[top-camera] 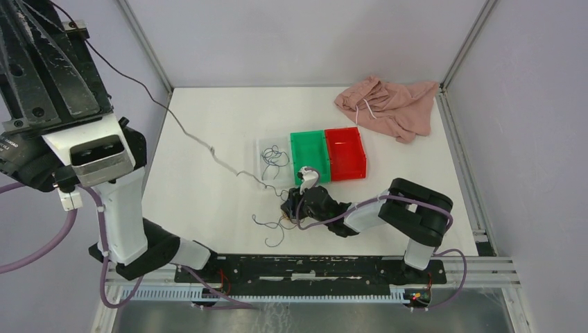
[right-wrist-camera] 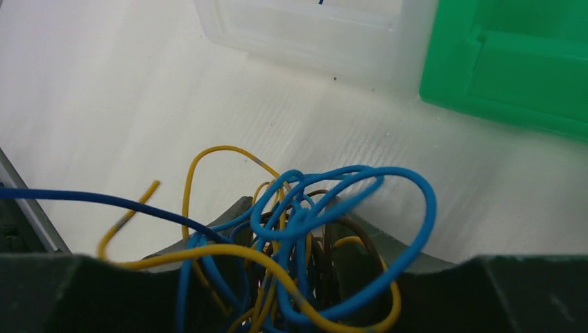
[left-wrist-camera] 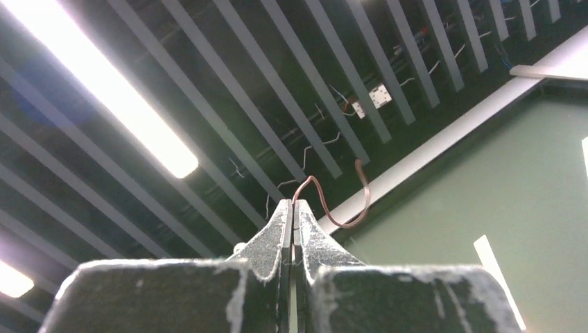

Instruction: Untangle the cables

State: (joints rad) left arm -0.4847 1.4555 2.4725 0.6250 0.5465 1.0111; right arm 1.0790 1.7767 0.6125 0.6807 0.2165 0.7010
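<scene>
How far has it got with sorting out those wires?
Partway. One blue cable already lies in the clear bin. The left hand is shut on a dark red cable, lifted high and stretched from the clump, which the right hand straddles. Left to do: the blue and yellow cables in that clump are tangled together.

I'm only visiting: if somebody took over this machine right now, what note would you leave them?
Left end effector: raised high, shut on the dark red wire, which stretches down to the tangle.
Right end effector: low in the tangle of blue and yellow wires; grip unclear.
Done: one blue wire lies in the clear bin.
Left to do: pull the red wire free, then separate the rest.
</scene>
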